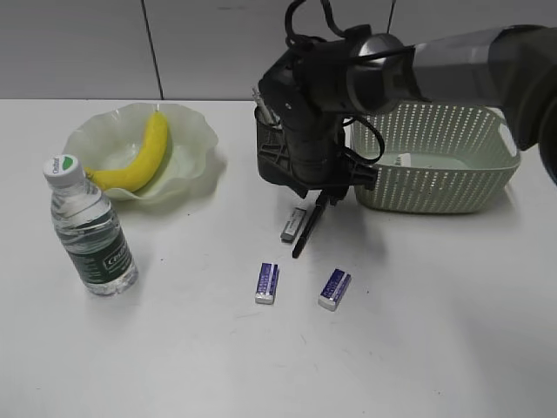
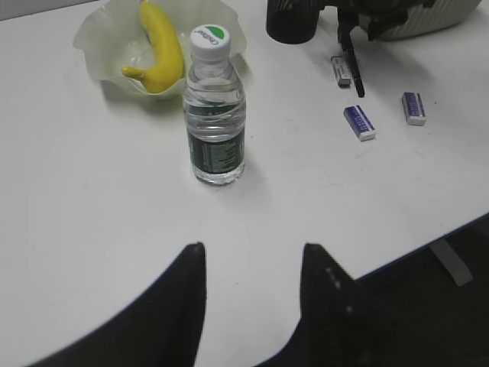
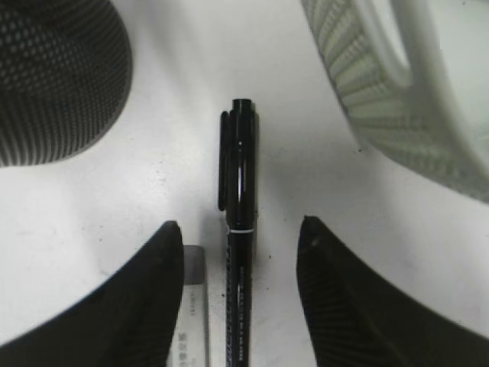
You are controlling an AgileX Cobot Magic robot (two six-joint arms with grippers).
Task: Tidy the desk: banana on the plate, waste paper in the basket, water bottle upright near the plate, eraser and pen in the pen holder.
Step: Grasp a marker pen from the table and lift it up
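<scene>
Two black fingers (image 3: 137, 306) of your right gripper (image 3: 238, 298) sit closest to the right wrist camera, spread apart, with the thin black pen (image 3: 238, 229) lying on the white desk (image 1: 174, 366) right between them. They are not squeezing it yet, as far as you can see.

Watch out for the small grey eraser (image 3: 192, 306) touching or almost touching the pen at 9 o'clock from it. If you close now, your left finger may land on that eraser and push it, or pinch it together with the pen. The pen is round, shiny and smooth, so it could roll or slip out. The black wire-mesh pen holder (image 3: 53, 76) is close at 10 o'clock and the pale green plastic basket with holes (image 3: 397, 92) is close at 2 o'clock, so a wide swing could bump either one.

The pen is long and thin with a clip on its cap and a thin pale ring round the middle. Its cap points to 12 o'clock.

Your left gripper (image 2: 252, 267) hangs wide apart and holds nothing. The clear water bottle with a dark green label (image 2: 215, 115) stands upright just beside the wavy pale-green glass plate (image 2: 99, 46), and the curved yellow banana (image 2: 162, 50) lies in that plate. Two blue-and-white erasers (image 1: 267, 283) lie on the desk at 6 o'clock from the pen, well apart from the pen holder.
</scene>
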